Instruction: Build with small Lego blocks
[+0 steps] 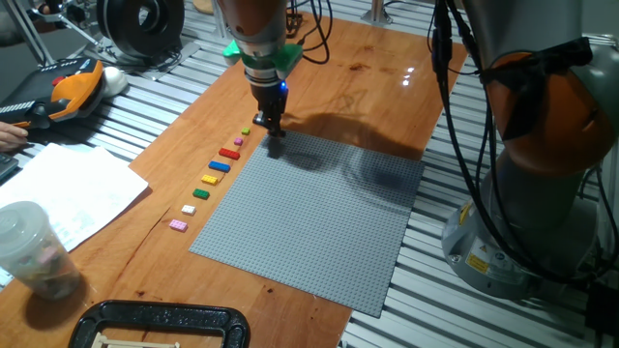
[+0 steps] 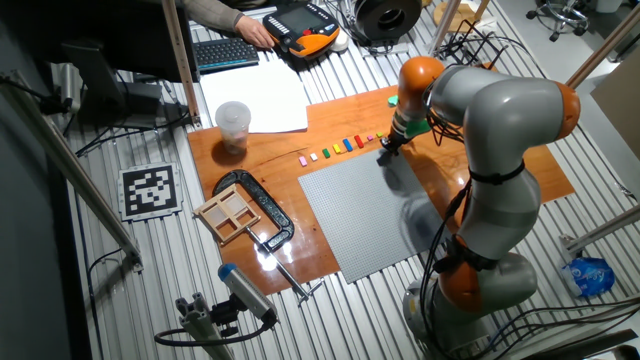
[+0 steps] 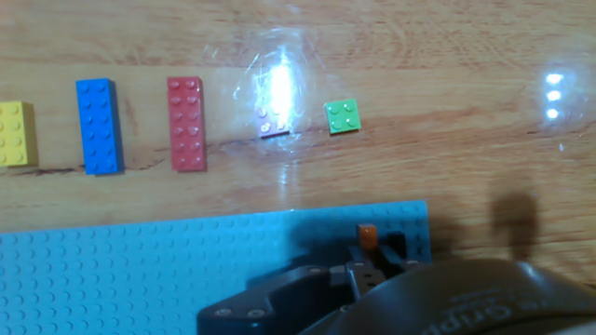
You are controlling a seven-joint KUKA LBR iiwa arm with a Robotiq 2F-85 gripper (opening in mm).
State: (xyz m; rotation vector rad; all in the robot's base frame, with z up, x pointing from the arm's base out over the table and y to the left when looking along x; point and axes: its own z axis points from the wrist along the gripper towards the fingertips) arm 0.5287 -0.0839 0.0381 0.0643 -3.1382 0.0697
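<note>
My gripper [image 1: 274, 141] stands low over the far corner of the grey studded baseplate [image 1: 319, 232]. In the hand view the gripper [image 3: 369, 257] has its fingers close together around a small orange brick [image 3: 367, 234], with a dark piece [image 3: 397, 246] beside it at the plate's corner. On the wood next to the plate lies a row of small Lego blocks: pink [image 1: 178, 224], white [image 1: 189, 209], green [image 1: 201, 194], yellow [image 1: 210, 179], blue [image 1: 220, 166], red [image 1: 229, 153], a tiny purple one [image 1: 239, 142] and a green one [image 1: 246, 130].
A clear plastic cup [image 1: 34, 253] and white paper [image 1: 68, 188] lie at the left. A black clamp [image 1: 160, 324] sits at the front edge. An orange handheld controller [image 1: 73, 89] lies at the back left. The arm's base [image 1: 522, 222] stands at the right.
</note>
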